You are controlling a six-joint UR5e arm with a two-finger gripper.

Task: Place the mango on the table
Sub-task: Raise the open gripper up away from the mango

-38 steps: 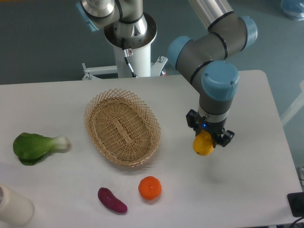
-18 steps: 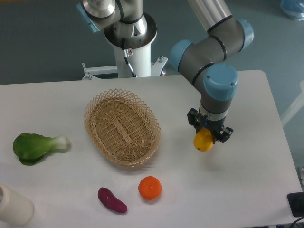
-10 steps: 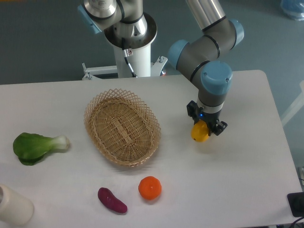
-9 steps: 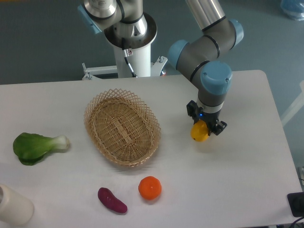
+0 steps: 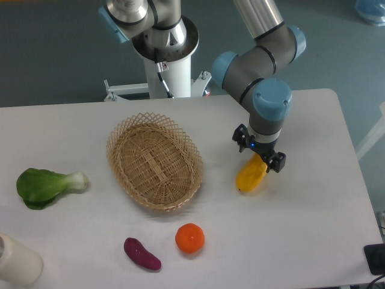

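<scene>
The mango point(image 5: 250, 176) is yellow-orange and elongated. It lies tilted on the white table point(image 5: 313, 229), right of the basket, with its upper end just under the gripper. My gripper point(image 5: 259, 151) points down directly above that end. Its black fingers point(image 5: 240, 136) stand apart on either side of the fruit's tip and seem no longer to clamp it. The gripper looks open.
A woven wicker basket point(image 5: 154, 161) stands left of the mango. A round orange point(image 5: 190, 238) and a purple eggplant-like piece point(image 5: 142, 253) lie near the front edge. A green bok choy point(image 5: 45, 185) and a white container point(image 5: 17, 261) are at the far left.
The gripper carried the mango slightly up-left and lowered it. The mango, before a round shape held in the fingers, now lies stretched out on the table below the spread fingers.
</scene>
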